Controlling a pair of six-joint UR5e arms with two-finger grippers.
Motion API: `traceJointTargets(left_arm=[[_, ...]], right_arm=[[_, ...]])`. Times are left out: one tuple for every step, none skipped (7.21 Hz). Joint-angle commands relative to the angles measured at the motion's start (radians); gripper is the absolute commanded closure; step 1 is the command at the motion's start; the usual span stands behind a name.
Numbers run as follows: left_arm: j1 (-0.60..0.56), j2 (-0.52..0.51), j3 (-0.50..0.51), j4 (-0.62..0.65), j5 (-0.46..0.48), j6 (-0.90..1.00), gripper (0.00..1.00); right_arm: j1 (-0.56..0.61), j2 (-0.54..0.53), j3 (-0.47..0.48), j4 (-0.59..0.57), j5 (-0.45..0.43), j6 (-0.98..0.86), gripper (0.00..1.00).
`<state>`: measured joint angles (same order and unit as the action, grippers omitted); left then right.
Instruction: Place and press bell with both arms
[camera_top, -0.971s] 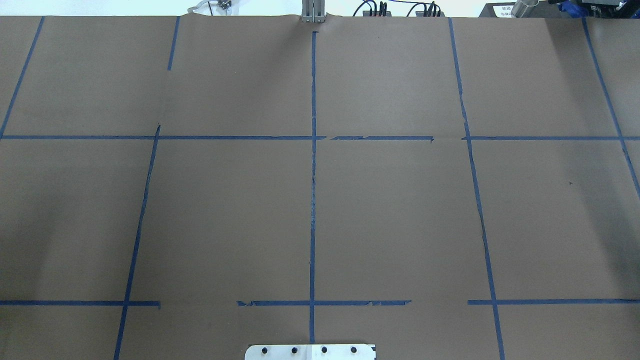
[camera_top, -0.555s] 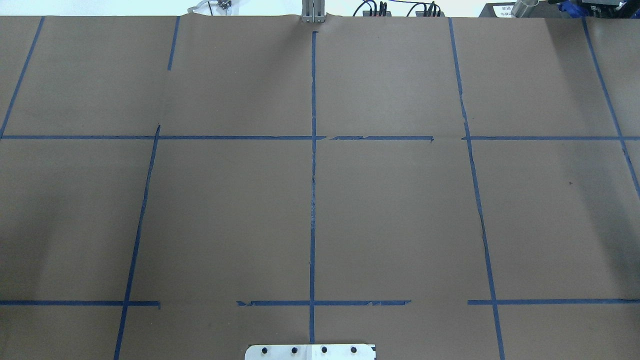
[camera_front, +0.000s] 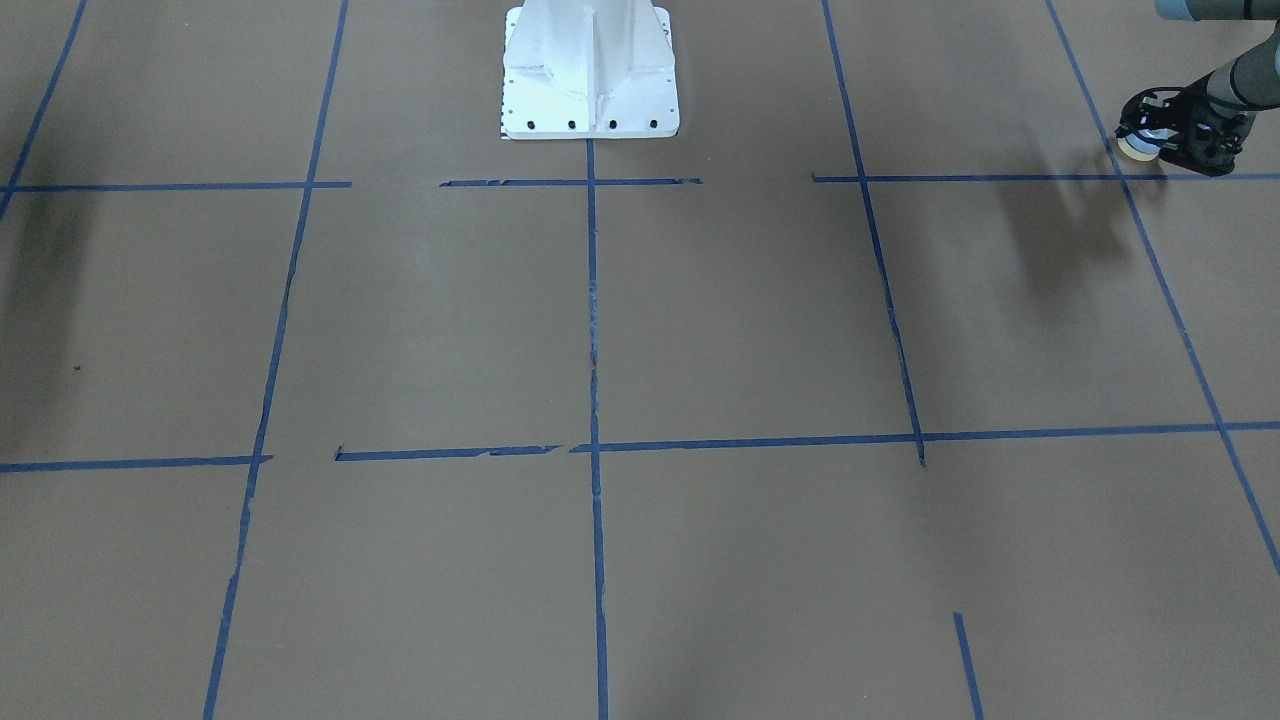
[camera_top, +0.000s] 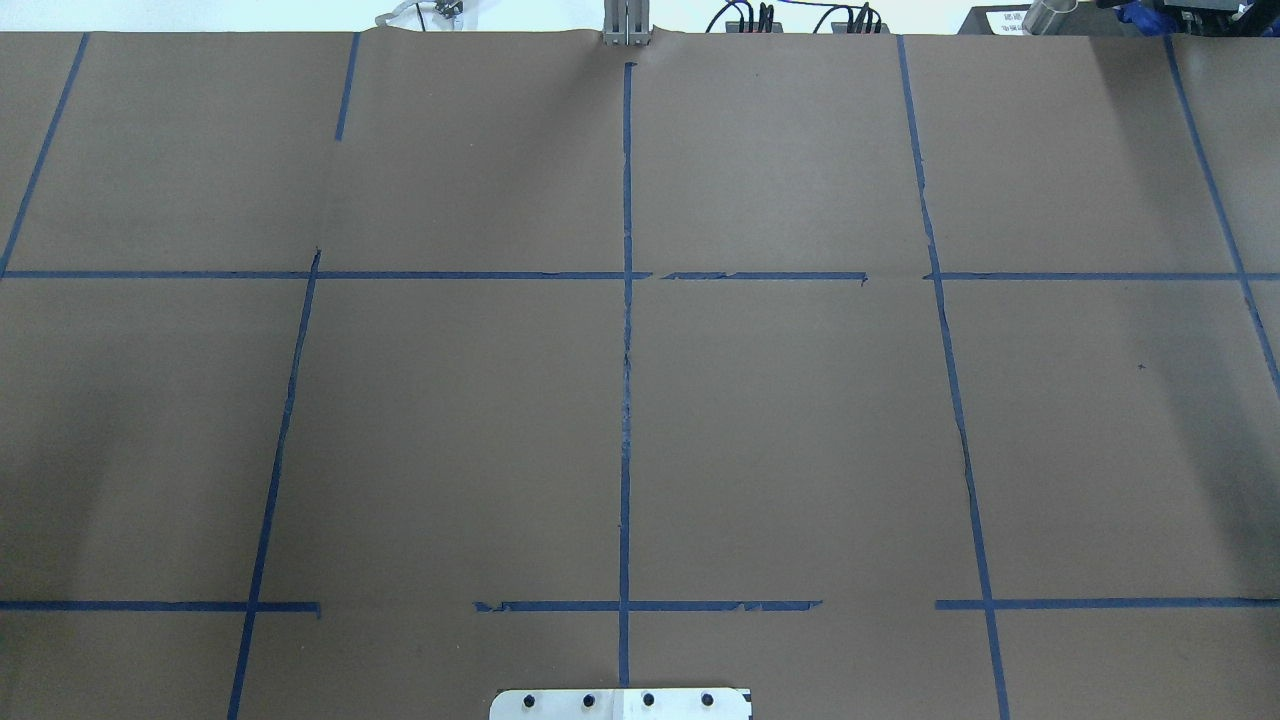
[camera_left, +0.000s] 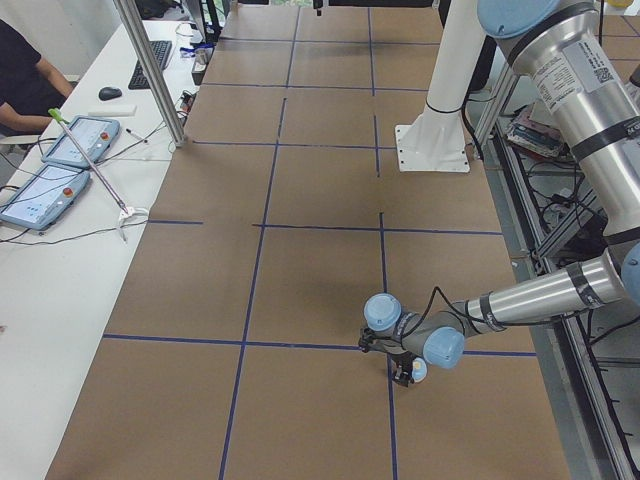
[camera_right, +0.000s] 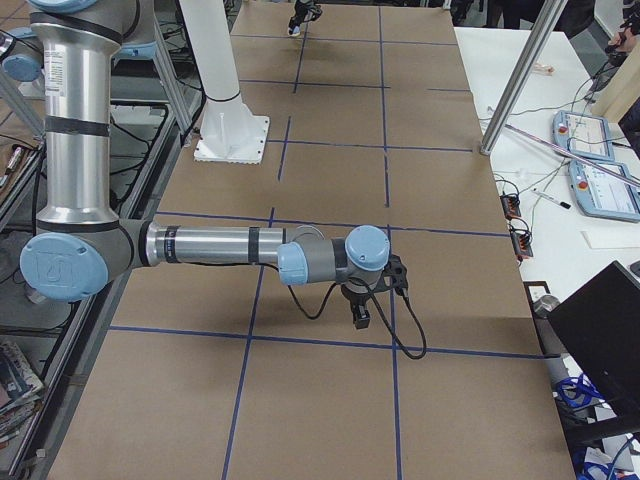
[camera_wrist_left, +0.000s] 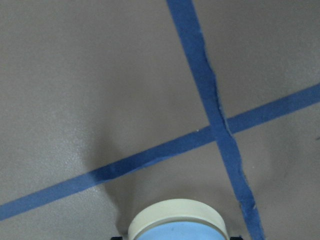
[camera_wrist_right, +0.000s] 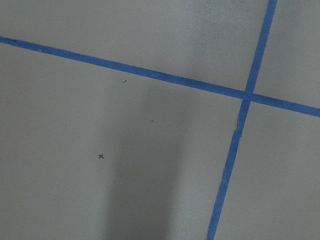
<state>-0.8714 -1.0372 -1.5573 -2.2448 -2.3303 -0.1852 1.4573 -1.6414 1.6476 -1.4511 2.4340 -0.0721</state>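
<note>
The bell (camera_front: 1136, 148) is light blue with a cream base rim, and it stands upright between the fingers of my left gripper (camera_front: 1160, 135), on the brown paper at a tape crossing. The left wrist view shows the bell (camera_wrist_left: 176, 220) at its bottom edge. In the exterior left view the left gripper (camera_left: 403, 372) hangs low near the table's left end, closing on the bell (camera_left: 419, 371). My right gripper (camera_right: 361, 320) shows best in the exterior right view, pointing down close over the paper; I cannot tell if it is open. Neither arm shows in the overhead view.
The white pedestal (camera_front: 590, 70) stands at the robot's side of the table; its base plate (camera_top: 620, 703) shows in the overhead view. Blue tape lines (camera_top: 626, 350) grid the brown paper. A side table with tablets (camera_left: 60, 160) and a metal post (camera_left: 150, 70) lies beyond.
</note>
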Motion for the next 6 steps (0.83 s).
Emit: traceJointTargets(left_arm=[[0.0,-0.003,-0.003,-0.092,-0.001,-0.087,0.72],[0.0,-0.006,-0.012,-0.21,-0.044,-0.167,0.84],[0.0,-0.015,-0.097,-0.235,-0.09,-0.26,0.88],[-0.001,-0.045,-0.186,-0.237,-0.101,-0.404,0.88],[0.002,-0.131,-0.237,-0.234,-0.106,-0.562,0.88],[0.006,-0.244,-0.236,-0.23,-0.107,-0.676,0.88]], right_arm=[[0.0,0.003,0.0,0.0,0.0,0.0,0.0],[0.0,0.009,-0.002,0.0,-0.001,0.0,0.0],[0.0,0.012,-0.002,0.0,-0.001,0.002,0.0],[0.0,0.012,-0.002,0.0,-0.001,0.002,0.0],[0.0,0.012,-0.003,0.0,-0.001,0.002,0.0],[0.0,0.012,-0.009,0.0,0.0,0.002,0.0]])
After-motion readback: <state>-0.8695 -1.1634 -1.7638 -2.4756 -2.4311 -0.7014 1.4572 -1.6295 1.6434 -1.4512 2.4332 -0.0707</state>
